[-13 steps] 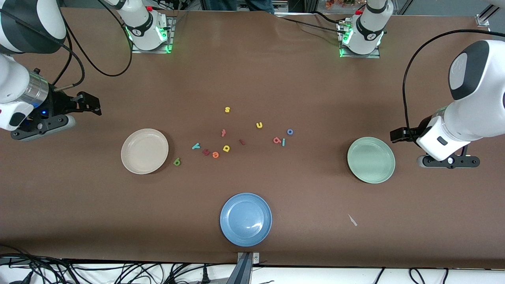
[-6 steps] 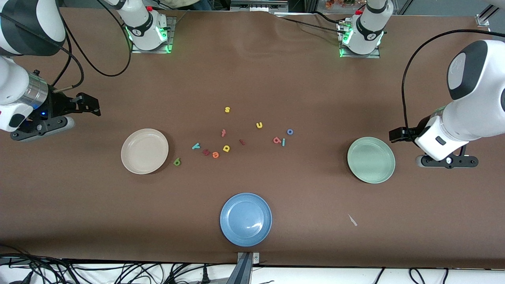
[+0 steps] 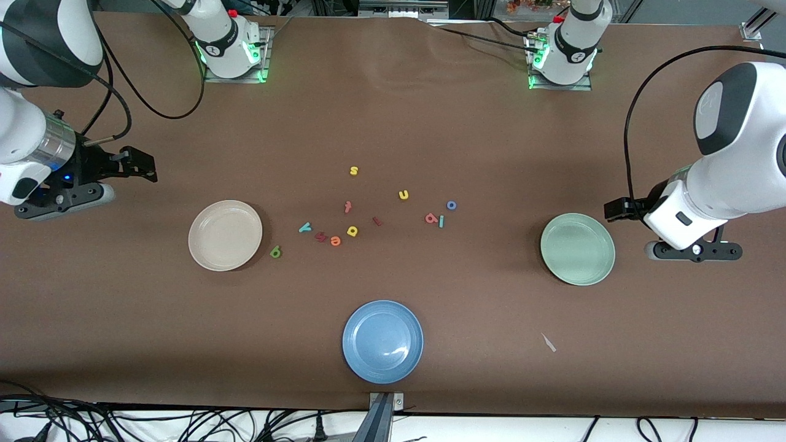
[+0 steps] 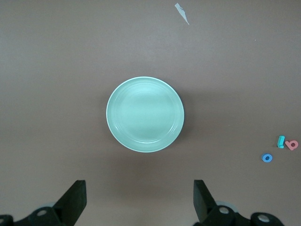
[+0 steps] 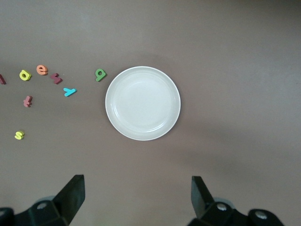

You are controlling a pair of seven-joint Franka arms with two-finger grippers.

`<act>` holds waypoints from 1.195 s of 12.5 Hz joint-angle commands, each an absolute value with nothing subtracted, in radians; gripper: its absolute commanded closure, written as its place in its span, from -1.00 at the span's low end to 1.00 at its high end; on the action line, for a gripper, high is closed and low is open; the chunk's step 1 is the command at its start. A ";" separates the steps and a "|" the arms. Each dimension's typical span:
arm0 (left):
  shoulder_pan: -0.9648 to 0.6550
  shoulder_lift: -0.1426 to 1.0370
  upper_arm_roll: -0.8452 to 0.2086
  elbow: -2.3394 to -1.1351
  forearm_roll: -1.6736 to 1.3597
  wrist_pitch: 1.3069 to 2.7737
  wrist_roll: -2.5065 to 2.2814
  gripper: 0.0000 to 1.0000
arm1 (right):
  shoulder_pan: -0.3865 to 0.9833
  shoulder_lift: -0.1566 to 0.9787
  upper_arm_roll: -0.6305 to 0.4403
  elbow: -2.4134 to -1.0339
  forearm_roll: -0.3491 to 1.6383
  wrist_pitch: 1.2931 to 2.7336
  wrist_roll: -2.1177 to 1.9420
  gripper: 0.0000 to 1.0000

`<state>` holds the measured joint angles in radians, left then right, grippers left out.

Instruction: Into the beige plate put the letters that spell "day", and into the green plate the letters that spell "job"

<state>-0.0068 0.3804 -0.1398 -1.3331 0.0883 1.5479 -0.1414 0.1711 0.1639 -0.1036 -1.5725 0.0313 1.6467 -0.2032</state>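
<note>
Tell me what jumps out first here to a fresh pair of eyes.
Three plates ring a scatter of letters mid-table: a beige plate toward the right arm's end, a green plate toward the left arm's end, a blue plate nearest the camera. All three are empty. Both arms wait at the table's ends.

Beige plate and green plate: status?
Both grippers open, waiting at table ends: left gripper, right gripper. Beige plate, green plate empty. Letters unsorted mid-table.

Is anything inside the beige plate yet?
No. The beige plate shows only its bare inner surface in both the front and right wrist views; nothing covers it. The green letter lies beside it on the table.
</note>
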 commanded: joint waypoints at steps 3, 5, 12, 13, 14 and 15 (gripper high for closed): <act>0.006 0.368 -0.137 -1.345 0.089 1.557 -0.135 -1.00 | 0.247 0.176 -0.078 -1.569 0.058 1.658 0.003 -1.00; 0.017 0.368 -0.132 -1.345 0.089 1.555 -0.135 -1.00 | 0.270 0.219 -0.069 -1.565 0.154 1.692 0.058 -1.00; -0.003 0.368 -0.147 -1.356 0.064 1.480 -0.136 -1.00 | 0.500 0.487 -0.067 -1.396 0.176 1.888 0.380 -1.00; -0.032 0.371 -0.159 -1.365 0.064 1.474 -0.147 -1.00 | 0.533 0.514 -0.069 -1.396 0.172 1.948 0.423 -1.00; -0.047 0.388 -0.163 -1.367 0.063 1.474 -0.162 -1.00 | 0.554 0.543 -0.069 -1.396 0.169 1.982 0.454 -1.00; -0.069 0.396 -0.166 -1.365 0.023 1.476 -0.175 -1.00 | 0.574 0.569 -0.069 -1.396 0.167 2.003 0.469 -1.00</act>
<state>-0.0336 0.3875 -0.1654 -1.3549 0.0770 1.4819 -0.1530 0.5445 0.5065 -0.0609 -1.4429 0.1605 1.9772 0.4291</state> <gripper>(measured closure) 0.000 0.000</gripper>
